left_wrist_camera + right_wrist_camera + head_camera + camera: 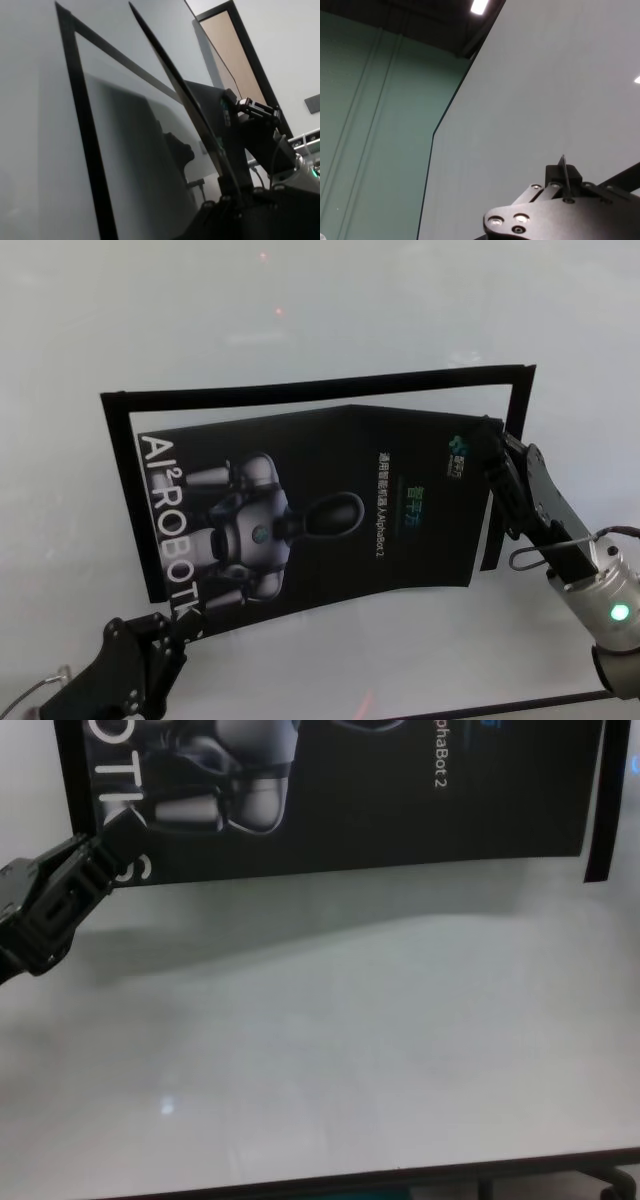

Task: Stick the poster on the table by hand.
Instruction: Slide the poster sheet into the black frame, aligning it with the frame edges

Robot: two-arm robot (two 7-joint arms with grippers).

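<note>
Pale grey bench (330, 660), poster (330, 510) held above a black tape frame (320, 388).
At near left, the left hand (178, 625) pinches the poster's near-left corner; at right, the right hand (492, 445) pinches its far-right corner, and the sheet bows, lifted off the surface. Best, I judge, to pull it taut, square it inside the frame, then lower evenly.

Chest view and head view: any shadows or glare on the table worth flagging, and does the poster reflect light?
Chest view: the raised poster casts a broad soft shadow on the table, with a small bright glint low on the left. Head view: two faint reddish light spots on the table's far part; the poster looks evenly dark, with no clear sheen. Left gripper and right gripper each pinch a corner.
</note>
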